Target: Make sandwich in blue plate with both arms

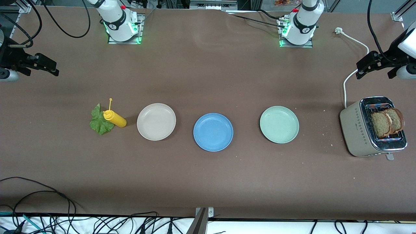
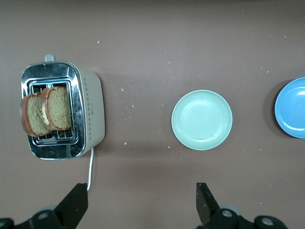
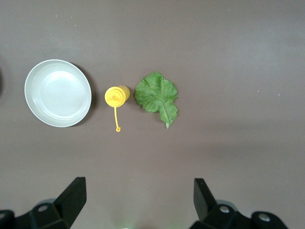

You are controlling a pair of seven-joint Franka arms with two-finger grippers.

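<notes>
From my seat I can read no text, brand or number anywhere. The round black marks on the two arm bases (image 1: 122, 24) are too small to make out, and the toaster (image 1: 359, 128) shows only a dotted diamond pattern.

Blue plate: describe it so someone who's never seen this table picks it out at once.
Three round plates sit in a row across the middle of the brown table. The blue plate is the middle one, slightly nearer the front camera than the cream plate and mint-green plate beside it. Only it is sky blue.

matt blue plate (image 1: 213, 132), shiny metal toaster top (image 1: 386, 123)
</notes>
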